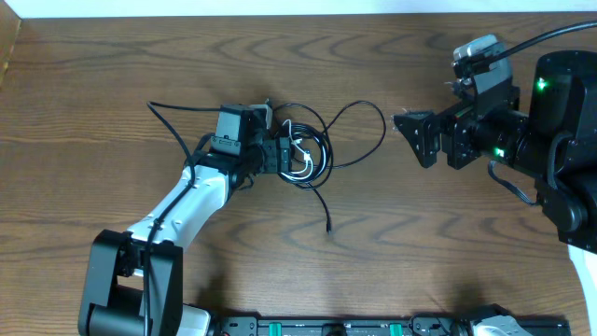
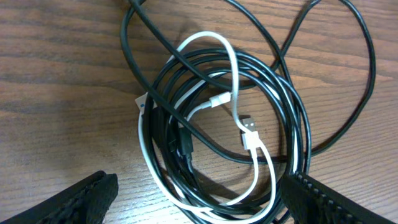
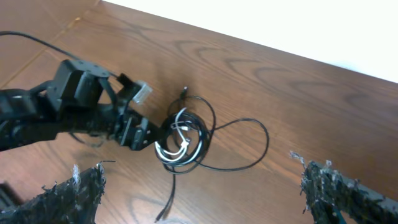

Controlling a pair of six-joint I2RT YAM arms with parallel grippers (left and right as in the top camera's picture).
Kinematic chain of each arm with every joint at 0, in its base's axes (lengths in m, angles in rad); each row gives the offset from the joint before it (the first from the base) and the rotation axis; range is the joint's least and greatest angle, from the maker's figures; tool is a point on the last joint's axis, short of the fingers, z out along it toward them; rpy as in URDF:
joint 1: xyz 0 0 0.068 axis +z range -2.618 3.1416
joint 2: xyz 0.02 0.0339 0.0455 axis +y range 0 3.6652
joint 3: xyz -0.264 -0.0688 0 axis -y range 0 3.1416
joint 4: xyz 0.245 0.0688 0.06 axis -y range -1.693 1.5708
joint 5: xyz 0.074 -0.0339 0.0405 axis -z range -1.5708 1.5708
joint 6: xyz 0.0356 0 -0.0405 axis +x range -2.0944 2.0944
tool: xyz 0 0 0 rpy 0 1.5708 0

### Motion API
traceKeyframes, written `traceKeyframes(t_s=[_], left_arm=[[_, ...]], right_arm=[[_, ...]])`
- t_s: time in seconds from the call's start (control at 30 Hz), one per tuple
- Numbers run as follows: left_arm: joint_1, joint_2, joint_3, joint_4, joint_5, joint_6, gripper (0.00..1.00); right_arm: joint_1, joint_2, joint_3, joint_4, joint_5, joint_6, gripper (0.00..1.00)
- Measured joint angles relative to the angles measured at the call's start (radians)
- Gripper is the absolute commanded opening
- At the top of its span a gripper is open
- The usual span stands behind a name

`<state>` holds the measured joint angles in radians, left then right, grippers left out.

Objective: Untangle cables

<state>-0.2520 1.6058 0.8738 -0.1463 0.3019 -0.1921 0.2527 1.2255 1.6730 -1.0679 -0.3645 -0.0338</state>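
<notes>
Plainly, the left tool (image 1: 283, 157) stands released and empty. In its wrist view only the ends of its two fingers (image 2: 87, 199) show, at the bottom corners. The cables (image 1: 303, 154) lie on the desk (image 1: 140, 56) just ahead of those ends and partly between them, and the frame cuts off the bundle's lower edge. Black cables (image 2: 292, 112) are wound in a coil with a white cable (image 2: 230, 62) threaded through it; how many black cords there are is hard to make out. One black loop swings out to the right, and a loose end (image 1: 328, 227) trails toward the robot's side. The right tool (image 1: 415, 138) is also spread wide and empty, well apart to the right of the bundle.
</notes>
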Motion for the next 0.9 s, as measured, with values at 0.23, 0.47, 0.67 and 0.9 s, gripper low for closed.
traceKeyframes(t_s=[0.23,0.47,0.67,0.9], left_arm=[[-0.072,0.0,0.0,-0.021,-0.155,-0.027,0.89],[-0.134,0.024,0.0,-0.029,-0.333,-0.029,0.85],[-0.134,0.122,0.0,-0.027,-0.387,-0.017,0.83],[-0.165,0.139,0.0,0.019,-0.372,-0.029,0.52]], right_arm=[[0.0,0.0,0.0,-0.005,-0.043,0.0,0.99],[0.0,0.0,0.0,-0.023,-0.072,0.0,0.99],[0.0,-0.031,0.0,-0.034,-0.077,0.0,0.99],[0.0,-0.055,0.0,-0.035,-0.081,0.0,0.99]])
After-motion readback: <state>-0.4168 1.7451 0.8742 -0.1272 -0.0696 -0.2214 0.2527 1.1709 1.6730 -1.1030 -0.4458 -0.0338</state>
